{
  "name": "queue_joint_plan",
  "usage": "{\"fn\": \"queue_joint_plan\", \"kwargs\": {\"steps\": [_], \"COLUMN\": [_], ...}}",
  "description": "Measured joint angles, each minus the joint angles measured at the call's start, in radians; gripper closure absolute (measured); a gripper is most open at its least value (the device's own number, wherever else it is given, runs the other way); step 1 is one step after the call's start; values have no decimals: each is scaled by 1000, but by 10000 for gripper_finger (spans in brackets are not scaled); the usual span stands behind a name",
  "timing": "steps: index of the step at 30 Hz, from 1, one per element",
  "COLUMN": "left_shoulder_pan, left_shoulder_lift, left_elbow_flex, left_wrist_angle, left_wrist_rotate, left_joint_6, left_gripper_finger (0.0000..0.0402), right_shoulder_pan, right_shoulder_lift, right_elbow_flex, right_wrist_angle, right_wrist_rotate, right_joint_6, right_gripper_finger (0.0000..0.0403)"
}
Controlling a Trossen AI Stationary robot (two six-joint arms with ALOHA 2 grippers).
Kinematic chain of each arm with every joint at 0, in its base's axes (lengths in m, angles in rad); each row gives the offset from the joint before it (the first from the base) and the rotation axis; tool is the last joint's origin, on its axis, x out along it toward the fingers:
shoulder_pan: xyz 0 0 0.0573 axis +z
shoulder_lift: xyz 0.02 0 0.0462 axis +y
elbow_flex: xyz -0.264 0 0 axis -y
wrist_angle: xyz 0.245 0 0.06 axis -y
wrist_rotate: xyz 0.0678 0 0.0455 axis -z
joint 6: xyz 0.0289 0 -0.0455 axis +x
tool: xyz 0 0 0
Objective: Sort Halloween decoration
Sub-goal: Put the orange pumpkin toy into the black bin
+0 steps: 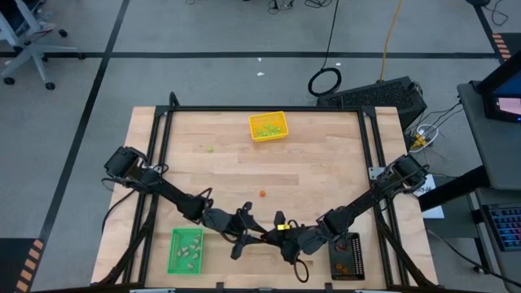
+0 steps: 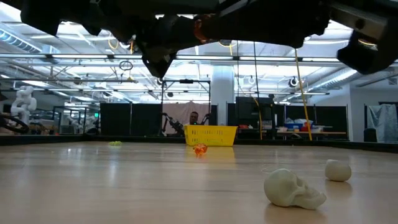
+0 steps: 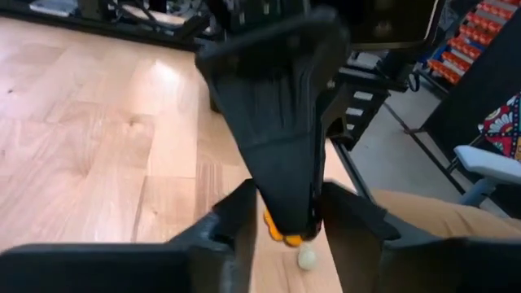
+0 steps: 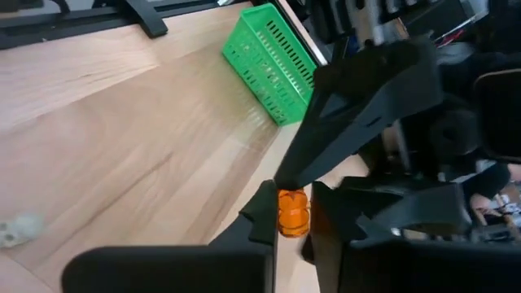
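Orange piece [image 4: 293, 212]: midair above the table's near edge, pinched in my right gripper [image 4: 295, 213]; left gripper [image 3: 281, 220] half-open around it. Risk: handover slip, piece drops.

Wooden table [image 1: 326, 163], yellow tray [image 1: 268, 127], green tray [image 1: 186, 250], black tray [image 1: 346, 256], scattered Halloween decoration [image 2: 292, 188]

Both tools [image 1: 273, 232] mid-front, betw. two front trays [image 1: 186, 250]; third tray [image 1: 268, 127] far back.

My left gripper [image 1: 259, 233] and right gripper [image 1: 277, 230]: tips meeting nose to nose above the table's near edge, both arms angled inward, wrists low
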Motion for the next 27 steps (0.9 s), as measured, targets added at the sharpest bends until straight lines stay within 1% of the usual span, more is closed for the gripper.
{"fn": "queue_joint_plan", "kwargs": {"steps": [6, 10, 13, 19, 21, 24, 27], "left_shoulder_pan": [-10, -12, -12, -39, -57, -89, -120], "left_shoulder_lift": [-2, -8, -23, -100, -126, -174, -225], "left_elbow_flex": [0, 0, 0, 0, 0, 0, 0], "left_wrist_angle": [11, 4, 4, -17, -43, -129, -265], "left_wrist_rotate": [-18, -29, -33, -41, -62, -111, -170], "left_joint_6": [-24, -23, -24, -16, 5, 48, 63], "left_gripper_finger": [195, 162, 154, 152, 152, 152, 152], "right_shoulder_pan": [29, 55, 72, 96, 96, 94, 95], "right_shoulder_lift": [2, 2, 2, 2, 0, -8, -20], "right_elbow_flex": [-1, -1, -1, -1, -1, -1, -1], "right_wrist_angle": [-7, -20, -26, -47, -41, -41, -36], "right_wrist_rotate": [0, 0, 0, 0, 0, -23, -28], "right_joint_6": [68, 161, 259, 403, 459, 549, 640], "right_gripper_finger": [384, 384, 385, 385, 385, 385, 385]}}
